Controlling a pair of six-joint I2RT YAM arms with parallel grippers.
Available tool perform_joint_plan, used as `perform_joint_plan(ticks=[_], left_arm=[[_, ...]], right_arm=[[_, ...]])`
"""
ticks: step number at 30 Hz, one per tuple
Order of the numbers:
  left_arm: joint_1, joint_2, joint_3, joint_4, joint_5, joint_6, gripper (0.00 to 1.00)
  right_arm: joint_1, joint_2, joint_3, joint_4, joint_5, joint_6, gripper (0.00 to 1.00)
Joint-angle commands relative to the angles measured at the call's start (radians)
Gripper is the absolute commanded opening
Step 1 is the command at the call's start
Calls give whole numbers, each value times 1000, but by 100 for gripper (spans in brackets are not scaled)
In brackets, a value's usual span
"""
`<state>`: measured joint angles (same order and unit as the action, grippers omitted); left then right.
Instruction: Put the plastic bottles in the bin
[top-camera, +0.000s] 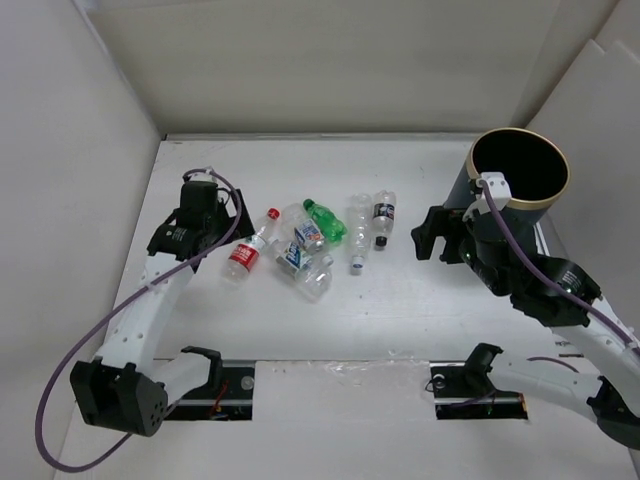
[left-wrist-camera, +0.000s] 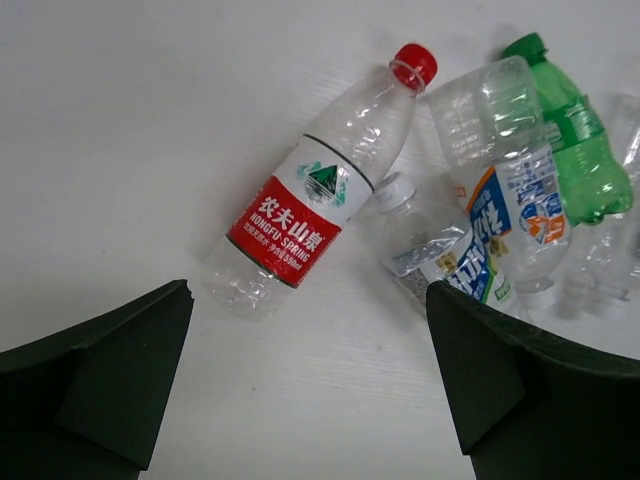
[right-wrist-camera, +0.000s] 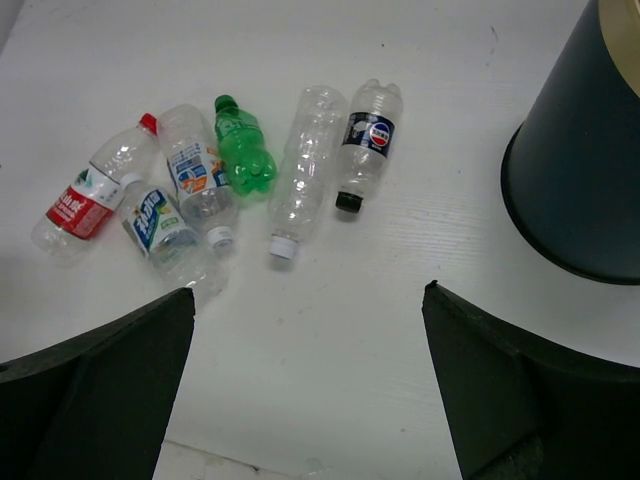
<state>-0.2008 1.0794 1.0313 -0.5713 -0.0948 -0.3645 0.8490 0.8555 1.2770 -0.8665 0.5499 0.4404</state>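
Several plastic bottles lie in a cluster on the white table. The red-capped, red-labelled bottle (top-camera: 246, 254) is leftmost; it also shows in the left wrist view (left-wrist-camera: 300, 205) and the right wrist view (right-wrist-camera: 88, 197). Beside it lie two blue-labelled bottles (top-camera: 303, 248), the green bottle (top-camera: 325, 221), a clear bottle (top-camera: 358, 232) and a black-labelled bottle (top-camera: 383, 216). The dark bin (top-camera: 518, 168) stands upright at the far right. My left gripper (top-camera: 236, 226) is open and empty just left of the red-labelled bottle (left-wrist-camera: 308, 292). My right gripper (top-camera: 430, 233) is open and empty between the bottles and the bin (right-wrist-camera: 309, 292).
White walls enclose the table at the left, back and right. The bin's dark wall (right-wrist-camera: 585, 170) is close on the right of my right gripper. Black mounting plates (top-camera: 470, 385) sit at the near edge.
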Motion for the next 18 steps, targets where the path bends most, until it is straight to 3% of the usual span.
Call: perform_joint_plan(ticks=[1,6,10,18], left_arm=[[1,14,-20,51,29,30,100],[1,120,-30,73,-45,30,100],[1,272,-19,73,-25,30,100],[46,415,-30,100,4,39,100]], right_arm=[[-7,-33,-18,83,-39,-31,99],[-7,-33,-48,118,-110,-51,99],[-7,-55,-73,158,-131,-60,99],[-7,-73,-102,234,-238,-60,99]])
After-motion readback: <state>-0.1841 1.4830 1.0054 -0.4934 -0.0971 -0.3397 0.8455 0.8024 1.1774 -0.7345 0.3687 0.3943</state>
